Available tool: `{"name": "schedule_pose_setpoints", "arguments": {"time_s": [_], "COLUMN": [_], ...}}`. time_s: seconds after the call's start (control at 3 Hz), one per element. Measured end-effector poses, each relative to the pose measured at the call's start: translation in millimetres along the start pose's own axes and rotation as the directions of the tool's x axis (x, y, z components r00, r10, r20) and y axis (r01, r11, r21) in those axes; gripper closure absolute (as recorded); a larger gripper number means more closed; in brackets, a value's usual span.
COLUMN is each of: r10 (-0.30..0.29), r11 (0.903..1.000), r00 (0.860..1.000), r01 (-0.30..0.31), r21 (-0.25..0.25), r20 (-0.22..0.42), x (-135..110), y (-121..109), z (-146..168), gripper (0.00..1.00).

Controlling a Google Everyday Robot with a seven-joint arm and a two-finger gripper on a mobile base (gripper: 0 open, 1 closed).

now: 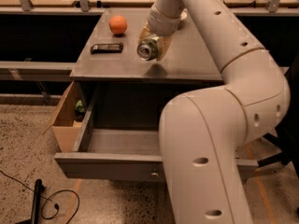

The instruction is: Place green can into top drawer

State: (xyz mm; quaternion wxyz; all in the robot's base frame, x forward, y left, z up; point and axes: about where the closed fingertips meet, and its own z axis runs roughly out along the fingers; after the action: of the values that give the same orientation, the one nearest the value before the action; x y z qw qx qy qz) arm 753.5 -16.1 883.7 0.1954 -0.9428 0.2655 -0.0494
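Our gripper (155, 42), upper centre of the frame, clamps the green can (147, 50) sideways, its silver end pointing lower left.

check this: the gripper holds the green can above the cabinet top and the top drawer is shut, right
No: the camera view shows the top drawer pulled open, not shut. The gripper does hold the green can above the cabinet top.

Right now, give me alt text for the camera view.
The gripper holds the green can above the grey cabinet, with the top drawer pulled open below. An orange and a black bar lie on the cabinet.
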Motion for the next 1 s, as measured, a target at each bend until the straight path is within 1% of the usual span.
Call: {"name": "schedule_pose_setpoints", "arguments": {"time_s": [0.33,0.67,1.0], "r10": [0.026,0.026,0.012], "r11": [0.9944,0.9948,0.9951], "r00": [0.999,0.999,0.998], "r01": [-0.03,-0.03,-0.019], "r21": [0.101,0.098,0.097], "r20": [0.036,0.038,0.07], "x": [-26,-26,-51], "y": [26,26,22], "z": [-28,-26,-32], "gripper": [1.0,1.0,1.0]}}
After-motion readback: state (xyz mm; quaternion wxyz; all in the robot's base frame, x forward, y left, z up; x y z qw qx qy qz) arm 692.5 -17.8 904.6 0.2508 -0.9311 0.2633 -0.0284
